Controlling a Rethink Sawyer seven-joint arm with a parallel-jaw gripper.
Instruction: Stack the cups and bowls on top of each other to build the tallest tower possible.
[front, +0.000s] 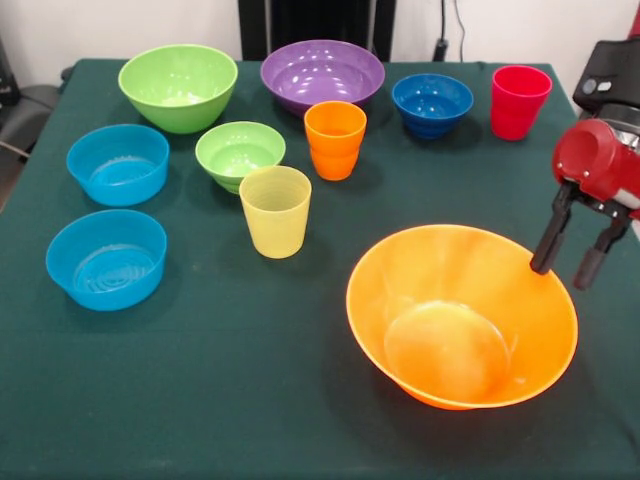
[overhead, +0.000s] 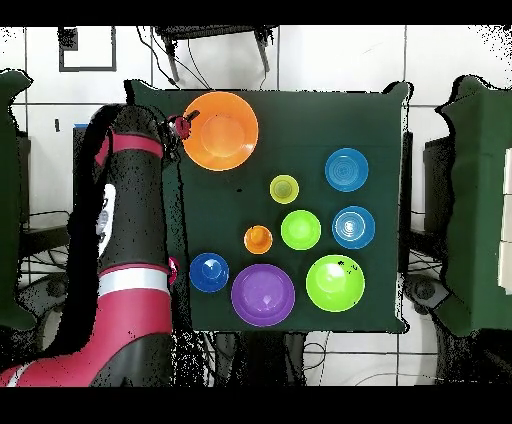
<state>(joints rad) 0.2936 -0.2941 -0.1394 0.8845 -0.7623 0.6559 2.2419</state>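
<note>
No tower had been begun: every cup and bowl was found standing apart and upright on the bench. The hand, released and empty, was poised at the rim of the huge orange bowl, nearest the camera.

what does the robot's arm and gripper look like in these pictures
The arm is thick and rounded, mostly red with black sections and a pale band near each joint in the overhead view. In the front view its wrist ends in a glossy red housing under a black block with small pale markings. The gripper has two slim black fingers. No loose cables show on it.
</note>
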